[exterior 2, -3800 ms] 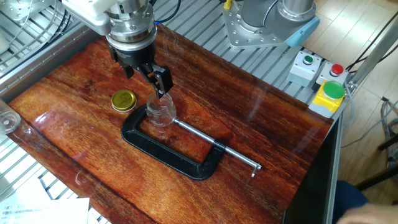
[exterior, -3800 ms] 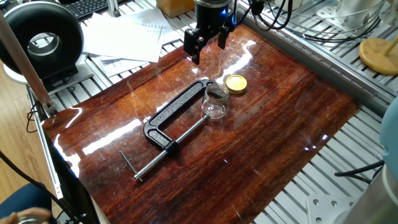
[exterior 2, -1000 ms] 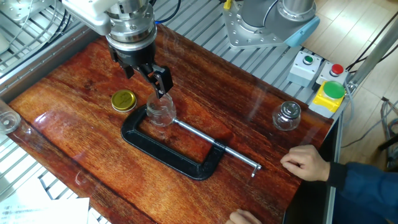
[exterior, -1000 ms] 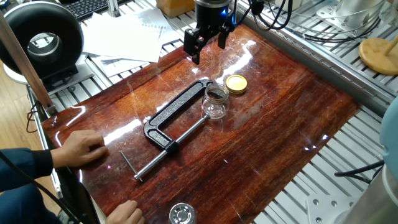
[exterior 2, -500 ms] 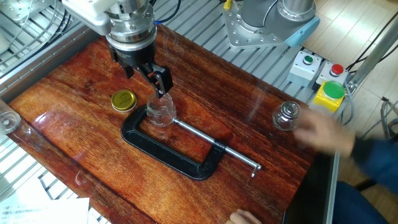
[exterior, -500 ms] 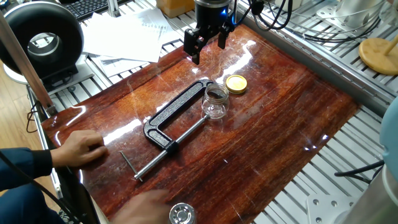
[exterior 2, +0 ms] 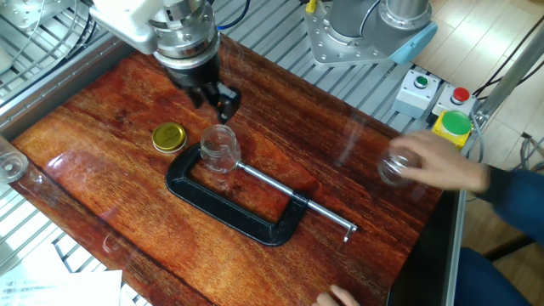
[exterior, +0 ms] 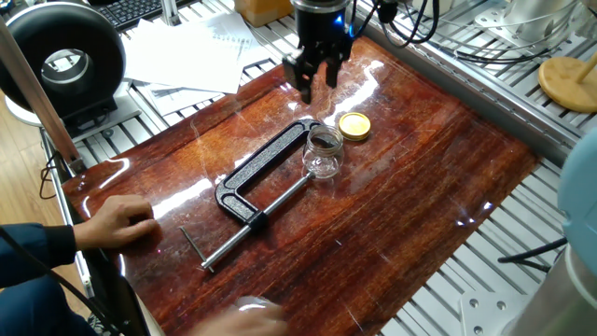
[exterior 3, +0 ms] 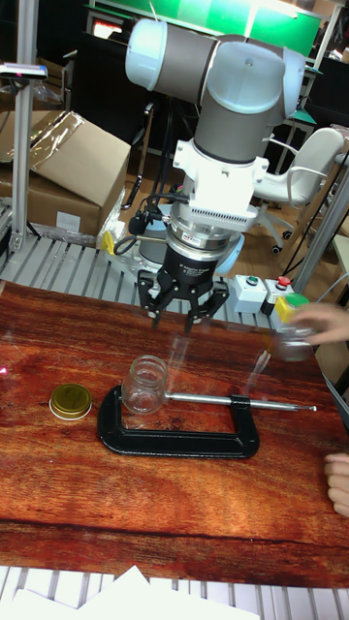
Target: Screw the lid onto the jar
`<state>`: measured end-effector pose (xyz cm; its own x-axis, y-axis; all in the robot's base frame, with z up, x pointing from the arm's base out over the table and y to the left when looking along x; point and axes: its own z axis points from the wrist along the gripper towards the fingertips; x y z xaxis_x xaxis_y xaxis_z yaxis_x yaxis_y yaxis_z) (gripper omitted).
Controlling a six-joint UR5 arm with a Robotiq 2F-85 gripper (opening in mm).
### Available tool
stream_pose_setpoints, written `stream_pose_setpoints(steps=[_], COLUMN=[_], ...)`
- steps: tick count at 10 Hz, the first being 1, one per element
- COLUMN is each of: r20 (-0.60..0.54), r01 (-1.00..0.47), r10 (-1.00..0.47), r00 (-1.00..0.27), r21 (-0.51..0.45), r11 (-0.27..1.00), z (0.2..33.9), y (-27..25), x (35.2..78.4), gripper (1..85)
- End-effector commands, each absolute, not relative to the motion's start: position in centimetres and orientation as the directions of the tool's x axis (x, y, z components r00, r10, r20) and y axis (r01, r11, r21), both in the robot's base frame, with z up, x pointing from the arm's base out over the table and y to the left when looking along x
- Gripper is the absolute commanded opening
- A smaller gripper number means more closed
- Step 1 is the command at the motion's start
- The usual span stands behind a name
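Glossy red-brown wooden table (exterior: 401,187), set on aluminium-profile frame. Jar (exterior: 324,152), mouth uncovered, upright mid-table, held in black C-clamp (exterior: 261,182). Lid (exterior: 354,125) flat on wood just beside jar, apart from it. Gripper (exterior 3: 173,317) above table, behind jar, fingers spread, holding nothing. Person's hand (exterior 2: 438,166) at table edge, blurred, on second clear jar (exterior 2: 395,167). Button box (exterior 2: 438,106) beyond. Cardboard boxes (exterior 3: 73,160), office chair (exterior 3: 305,174) in room behind.
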<state>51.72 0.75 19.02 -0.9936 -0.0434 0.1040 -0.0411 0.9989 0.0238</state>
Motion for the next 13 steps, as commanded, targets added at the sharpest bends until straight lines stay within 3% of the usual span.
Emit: stream_pose_setpoints(steps=[1,13], r20=[0.21,0.137], r01=[-0.074,-0.2], r10=[-0.085,-0.202], r00=[-0.974,-0.97], r21=[0.059,0.029], r11=[0.996,0.979], z=[19.6,18.2], y=[1.6,-0.9], x=[48.8,50.1], gripper=[1.0,1.0])
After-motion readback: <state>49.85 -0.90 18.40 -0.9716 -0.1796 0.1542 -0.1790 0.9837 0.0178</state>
